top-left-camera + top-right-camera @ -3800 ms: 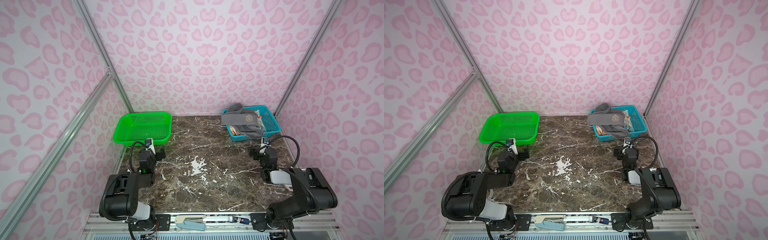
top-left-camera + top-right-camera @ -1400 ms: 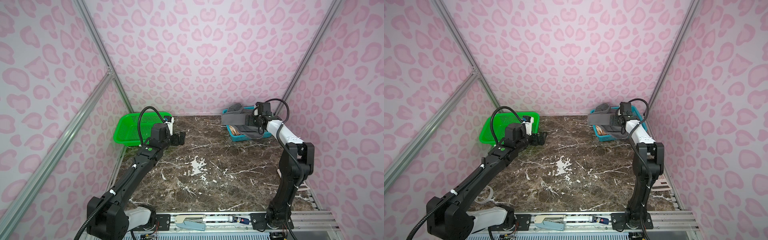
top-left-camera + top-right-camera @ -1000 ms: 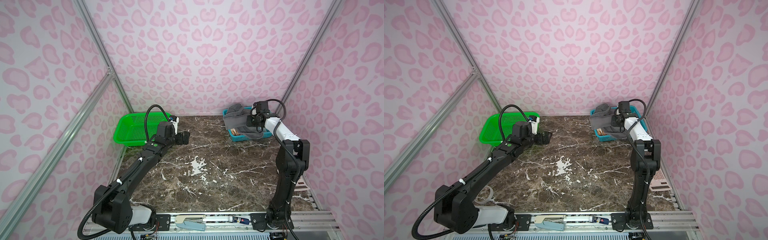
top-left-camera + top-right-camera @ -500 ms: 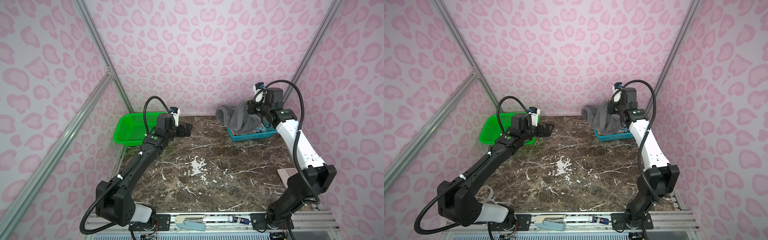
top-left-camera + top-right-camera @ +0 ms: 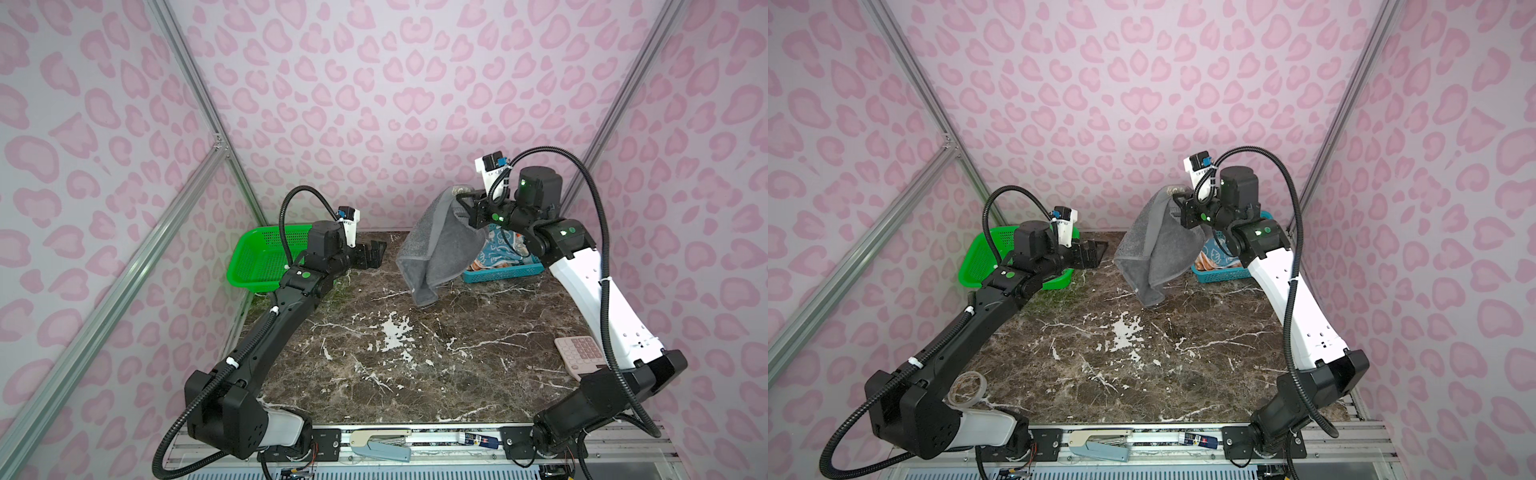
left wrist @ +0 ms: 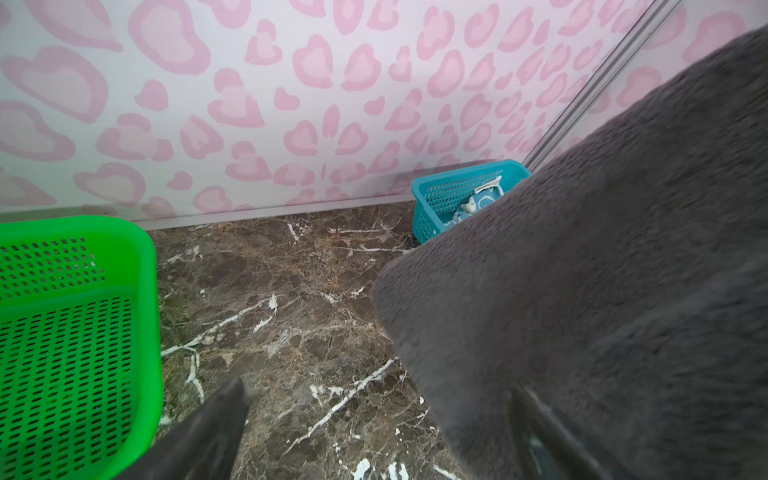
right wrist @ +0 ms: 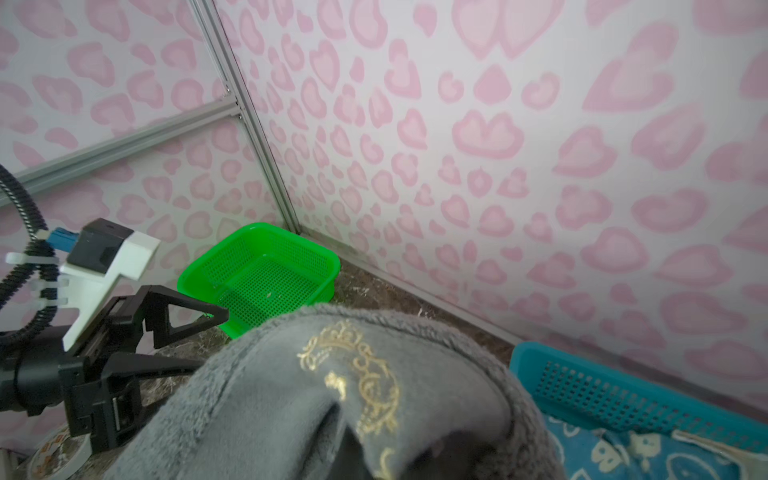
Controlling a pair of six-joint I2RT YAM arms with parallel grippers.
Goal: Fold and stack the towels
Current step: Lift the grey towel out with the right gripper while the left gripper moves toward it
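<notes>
Over the marble table [image 5: 415, 365], the grey towel [image 5: 436, 249] is held aloft, pinched at its top by the right gripper [image 5: 465, 205]. The blue towel [image 5: 496, 249] is contained in the teal basket [image 5: 503, 274]. The left gripper [image 5: 371, 258] is spread wide, empty, just beside the grey towel.

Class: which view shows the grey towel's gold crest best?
The right wrist view: the crest lies close and sharp on the towel. Both top views show the towel hanging whole, its crest too small to read. The left wrist view shows only plain grey pile.
</notes>
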